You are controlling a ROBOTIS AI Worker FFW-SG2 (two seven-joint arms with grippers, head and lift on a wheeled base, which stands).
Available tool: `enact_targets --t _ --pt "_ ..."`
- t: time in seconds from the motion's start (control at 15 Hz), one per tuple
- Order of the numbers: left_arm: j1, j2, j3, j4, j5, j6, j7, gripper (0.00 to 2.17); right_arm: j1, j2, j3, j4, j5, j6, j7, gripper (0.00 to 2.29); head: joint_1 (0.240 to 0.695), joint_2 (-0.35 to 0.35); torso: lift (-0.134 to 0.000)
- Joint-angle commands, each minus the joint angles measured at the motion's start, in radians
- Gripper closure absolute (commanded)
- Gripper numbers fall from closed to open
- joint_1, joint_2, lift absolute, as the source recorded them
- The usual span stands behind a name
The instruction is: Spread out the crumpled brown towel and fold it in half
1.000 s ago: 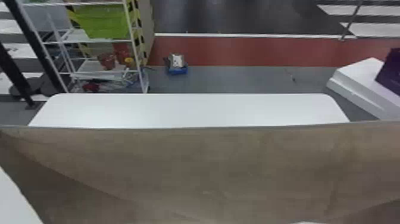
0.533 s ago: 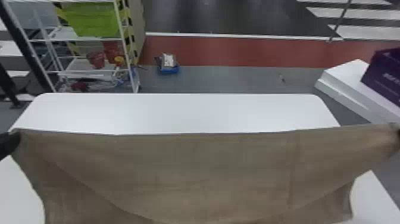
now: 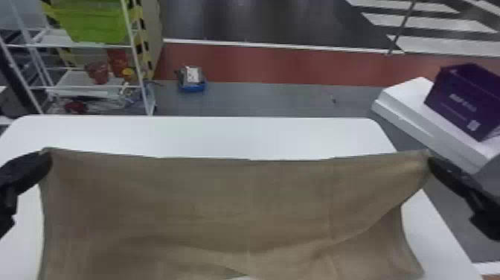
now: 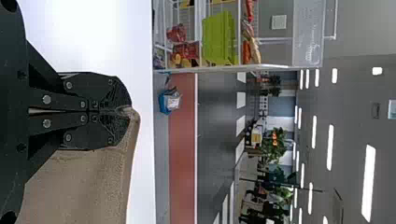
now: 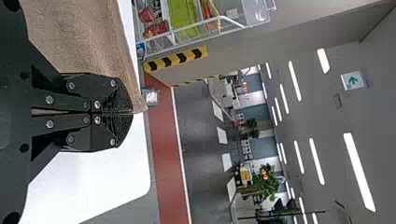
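The left gripper (image 4: pixel 122 112) and the right gripper (image 5: pixel 125 113) have their fingers pressed together, each pinching an upper corner of the brown towel (image 3: pixel 230 193) — it hangs stretched between them, its top edge nearly straight, with a loose fold lower down toward the right. Beyond that edge lies the white table (image 3: pixel 223 136). This looks like the spreading step; the next move probably calls for lowering both corners evenly — kept taut — so the cloth lands flat before folding

matt woven brown towel (image 3: pixel 230 193), smooth white tabletop (image 3: pixel 260 134), glossy dark floor (image 3: pixel 260 22), green plastic-looking bin (image 3: pixel 93 22)
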Motion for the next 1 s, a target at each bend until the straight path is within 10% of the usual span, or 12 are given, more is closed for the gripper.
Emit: enact_targets --t 0.0,0.73,0.8,0.93 --pt "-0.015 -0.003 -0.051 0.074 -0.042 -0.107 0.014 1.45 -0.031 0.002 0.025 0.096 0.017 -0.038 -0.017 1.64 0.695 -0.127 -0.124" --pt "-0.131 -0.003 -0.166 0.434 -0.179 -0.493 0.129 1.44 -0.189 -0.087 0.174 0.466 0.184 -0.397 -0.12 1.57 0.695 -0.136 -0.124" --pt "-0.138 -0.003 -0.166 0.454 -0.18 -0.506 0.13 1.2 -0.211 -0.095 0.181 0.501 0.201 -0.4 -0.13 1.35 0.695 -0.134 -0.124" --pt "-0.14 -0.003 -0.166 0.462 -0.18 -0.515 0.143 0.01 -0.217 -0.1 0.201 0.547 0.221 -0.495 -0.19 0.0 0.695 -0.131 -0.124"
